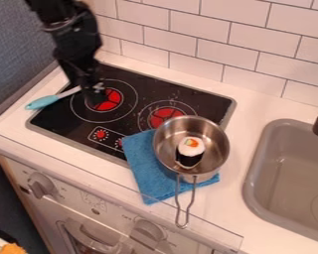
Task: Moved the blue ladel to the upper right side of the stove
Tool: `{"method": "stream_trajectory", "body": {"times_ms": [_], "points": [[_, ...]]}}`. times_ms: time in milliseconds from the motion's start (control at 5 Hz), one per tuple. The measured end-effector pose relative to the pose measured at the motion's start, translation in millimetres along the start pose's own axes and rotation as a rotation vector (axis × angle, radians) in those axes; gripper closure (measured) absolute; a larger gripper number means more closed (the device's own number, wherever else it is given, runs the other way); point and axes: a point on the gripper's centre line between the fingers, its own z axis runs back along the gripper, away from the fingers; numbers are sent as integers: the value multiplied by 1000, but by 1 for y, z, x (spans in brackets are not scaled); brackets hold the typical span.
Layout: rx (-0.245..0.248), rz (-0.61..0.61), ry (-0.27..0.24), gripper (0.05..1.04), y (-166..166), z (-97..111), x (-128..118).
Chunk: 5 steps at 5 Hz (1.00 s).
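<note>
Steeply angled, my black arm point(75, 31) comes in from the upper left of the view and slants down to the right, so that my tool point(94, 94) hangs low over the left burner point(109, 100) of the stove point(63, 118). The blue ladle point(43, 102) lies with its handle running up to my tool and its head out to the left, past the stove's edge; whether I have that handle clenched or released, I cannot tell. Below and to the right of my tool, the metal pan point(165, 135) holds a sushi piece point(190, 148) above the blue cloth point(147, 168).
</note>
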Motion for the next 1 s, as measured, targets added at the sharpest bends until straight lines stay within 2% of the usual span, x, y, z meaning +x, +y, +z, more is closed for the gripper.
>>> {"method": "stream_trajectory", "body": {"times_ms": [400, 1000], "points": [[14, 18, 30, 84, 44, -23, -13], [37, 46, 86, 84, 76, -54, -34]]}}
